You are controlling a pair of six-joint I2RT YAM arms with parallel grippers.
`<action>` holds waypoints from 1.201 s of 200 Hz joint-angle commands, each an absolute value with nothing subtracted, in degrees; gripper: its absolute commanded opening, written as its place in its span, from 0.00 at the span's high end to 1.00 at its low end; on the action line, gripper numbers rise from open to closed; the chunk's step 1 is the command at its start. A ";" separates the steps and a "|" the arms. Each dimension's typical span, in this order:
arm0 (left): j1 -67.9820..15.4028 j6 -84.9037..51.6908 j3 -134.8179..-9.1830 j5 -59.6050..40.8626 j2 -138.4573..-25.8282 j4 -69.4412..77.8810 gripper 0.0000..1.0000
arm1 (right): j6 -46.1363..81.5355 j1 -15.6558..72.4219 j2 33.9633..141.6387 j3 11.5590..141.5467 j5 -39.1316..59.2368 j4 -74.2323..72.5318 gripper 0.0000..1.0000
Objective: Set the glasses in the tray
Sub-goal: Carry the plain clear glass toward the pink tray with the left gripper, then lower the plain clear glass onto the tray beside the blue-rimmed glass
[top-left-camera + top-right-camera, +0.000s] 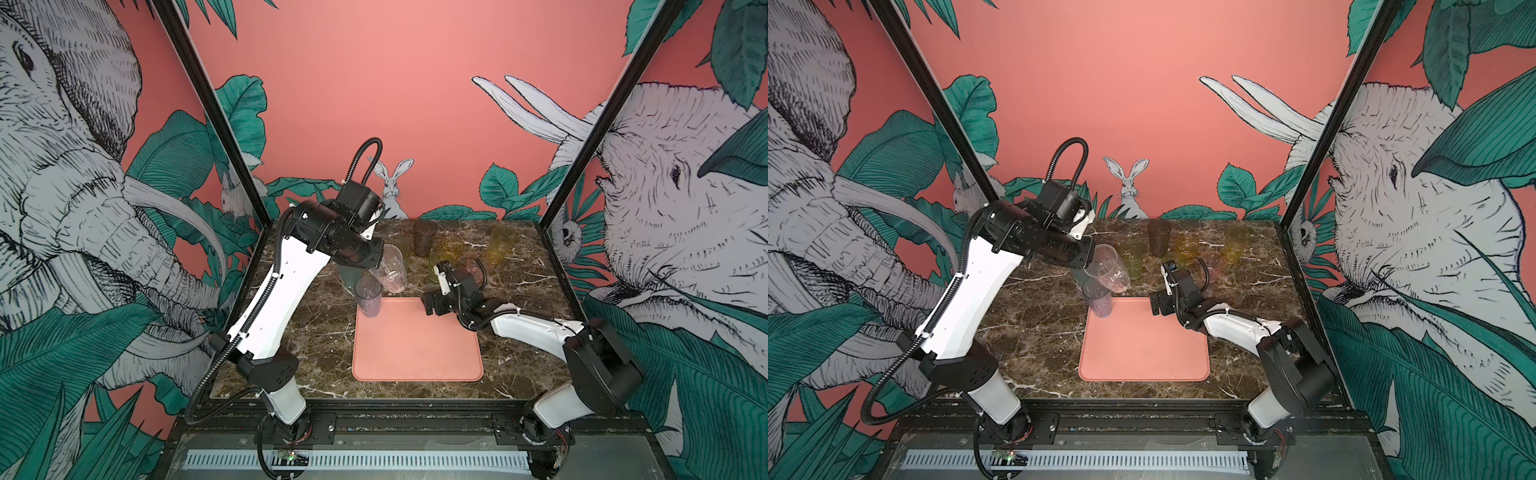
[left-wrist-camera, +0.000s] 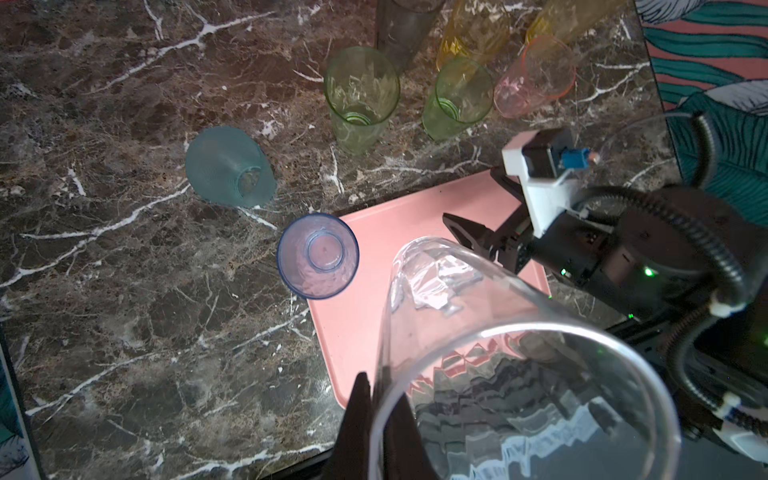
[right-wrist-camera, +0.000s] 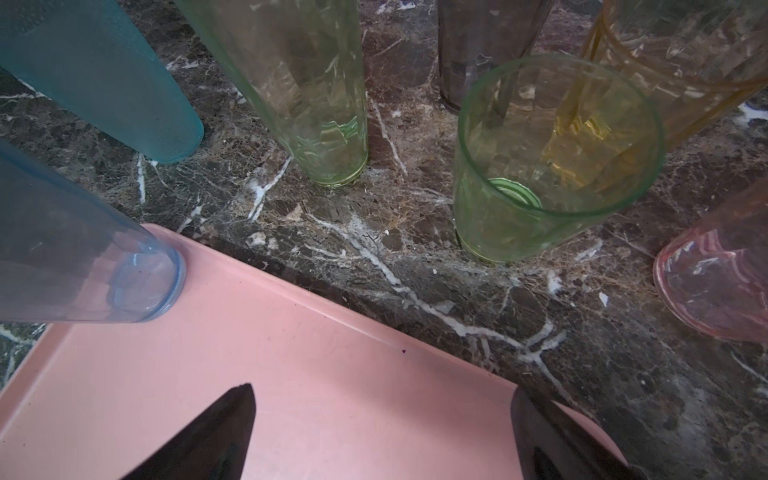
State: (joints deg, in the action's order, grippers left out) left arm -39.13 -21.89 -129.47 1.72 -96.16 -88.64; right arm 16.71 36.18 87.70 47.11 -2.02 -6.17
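Left wrist view: we see the left claw clamped on a clear tumbler, tilted above the tray. The right claw is apart; a violet tumbler stands in the tray corner.

We find both top views evenly lit, the wall prints bright and stretched toward the corners, the dark desk dimmer with only faint shadows. In the left wrist view the clear tumbler sits near the lens, soft-edged and streaked with white glare; in the right wrist view the right claw shows as black, detail-less wedges.
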 commanded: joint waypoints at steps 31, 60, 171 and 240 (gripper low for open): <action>-45.50 -28.05 -123.26 5.73 -89.01 -93.56 1.00 | 17.75 36.56 87.14 46.27 -1.52 -8.65 0.02; -47.33 -30.76 -116.99 6.77 -84.90 -94.35 1.00 | 17.85 36.56 86.42 45.29 -1.36 -9.89 0.02; -46.24 -35.22 -90.93 8.22 -76.45 -83.15 1.00 | 17.69 36.57 86.49 46.19 -1.74 -8.36 0.02; -40.52 -35.56 -80.91 6.50 -75.61 -74.67 1.00 | 18.37 36.56 87.20 45.99 -1.33 -9.09 0.02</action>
State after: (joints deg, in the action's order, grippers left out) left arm -41.95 -34.48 -82.32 6.70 -77.89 -78.39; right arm 17.80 36.18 87.24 45.71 -1.56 -7.51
